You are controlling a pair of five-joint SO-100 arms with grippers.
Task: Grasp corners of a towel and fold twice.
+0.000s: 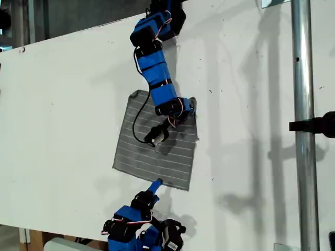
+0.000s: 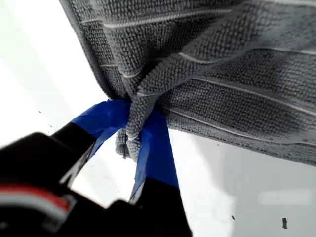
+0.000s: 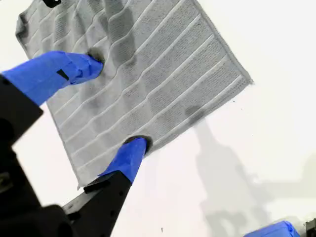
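The grey striped towel (image 1: 157, 157) lies mostly flat on the white table (image 1: 63, 104). The arm reaching in from the top of the exterior view carries my first gripper (image 1: 186, 109), which is at the towel's upper right corner in that view. In the first wrist view this gripper (image 2: 134, 116) is shut on a bunched, lifted corner of the towel (image 2: 222, 74). My second gripper (image 1: 155, 185), on the arm at the bottom of the exterior view, is open (image 3: 113, 106). One of its fingertips (image 3: 134, 147) hovers above the towel (image 3: 158, 74) just inside its near edge. The other finger hovers over the cloth.
A vertical metal pole (image 1: 301, 78) with a black clamp (image 1: 316, 125) stands at the exterior view's right. The table's far edge runs diagonally across the exterior view's upper left. The first arm's links and cable hang over the towel's upper middle.
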